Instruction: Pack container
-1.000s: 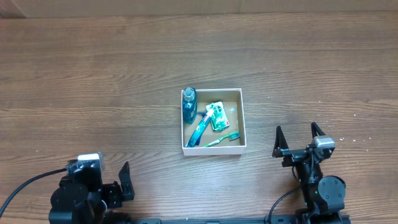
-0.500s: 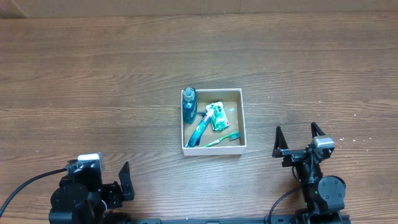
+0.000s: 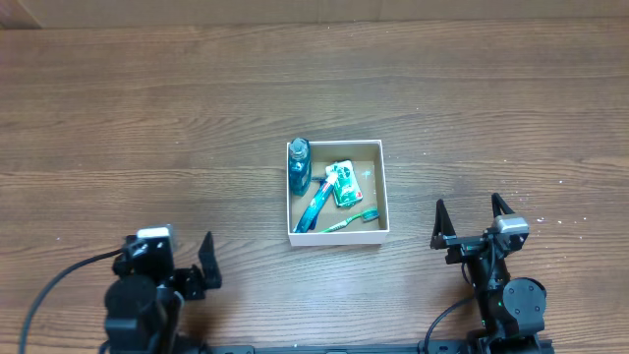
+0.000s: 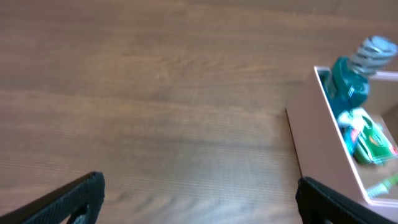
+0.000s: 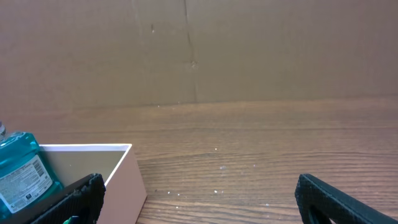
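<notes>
The container (image 3: 385, 202), a small square white-walled box with a brown floor, sits mid-table. In it lie a blue mouthwash bottle (image 3: 299, 165), a blue toothpaste tube, a green packet (image 3: 343, 184) and a green toothbrush (image 3: 349, 221). My left gripper (image 3: 179, 258) is open and empty, well above the table at the front left; its wrist view shows the container (image 4: 317, 143) and the bottle (image 4: 351, 78) to the right, ahead of the open gripper (image 4: 199, 193). My right gripper (image 3: 468, 211) is open and empty just right of the container, which shows in its wrist view (image 5: 127, 180) beside the left finger of that gripper (image 5: 199, 193).
The wooden table (image 3: 147, 118) stretches bare around the box. A brown cardboard wall (image 5: 199, 50) stands along the far edge. Small white specks (image 5: 217, 168) lie on the wood in front of the right gripper.
My left arm has shifted a little to the right and forward, turning toward the container. The right arm and the box's contents have not moved.
</notes>
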Available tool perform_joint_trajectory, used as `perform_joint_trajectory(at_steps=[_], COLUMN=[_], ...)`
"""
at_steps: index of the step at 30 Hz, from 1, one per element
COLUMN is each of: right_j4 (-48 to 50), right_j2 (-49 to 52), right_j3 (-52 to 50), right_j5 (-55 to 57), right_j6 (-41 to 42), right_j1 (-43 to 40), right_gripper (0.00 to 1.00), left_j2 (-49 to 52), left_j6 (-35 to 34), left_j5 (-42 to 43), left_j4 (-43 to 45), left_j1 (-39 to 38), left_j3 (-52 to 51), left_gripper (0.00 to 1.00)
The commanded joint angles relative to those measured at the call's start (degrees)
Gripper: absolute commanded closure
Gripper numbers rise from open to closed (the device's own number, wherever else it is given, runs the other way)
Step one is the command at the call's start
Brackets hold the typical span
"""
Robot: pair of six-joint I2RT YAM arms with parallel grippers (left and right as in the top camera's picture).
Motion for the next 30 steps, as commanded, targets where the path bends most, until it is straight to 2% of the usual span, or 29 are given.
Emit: perform_joint_trajectory(at_steps=[1,3,7,10,12,30], right_j4=[0.4,0.4,0.4,0.4,0.4,0.4], right_j2=[-0.6,-0.6,-0.6,-0.6,-0.6,-0.6], right_j3=[-0.5,-0.5,-0.5,-0.5,-0.5,-0.5], right_j5=[-0.3,-0.3,-0.3,-0.3,-0.3,-0.3], right_j6=[-0.2,-0.2,-0.2,-0.2,-0.2,-0.2], right_j1=[0.0,0.0,0.0,0.0,0.0,0.0], right_gripper=[0.00,0.00,0.00,0.00,0.00,0.00], left_j2=[-7.5,-9.9,-13.7,-13.8,-13.7,-13.7], left_j6=[0.9,1.3,7.9,12.9,12.2,12.4], left_j5=[1.8,1.8,3.8,9.5,10.1,10.1], left_j4=[12.7,20.5,40.5,47.4,43.7,43.8], left_j1=[-0.1,-0.2,-0.1,-0.1,-0.1,-0.1], left_j3=[-12.9,-17.3,-26.5,-31.2,-32.0,-32.0], left_gripper=[0.00,0.00,0.00,0.00,0.00,0.00])
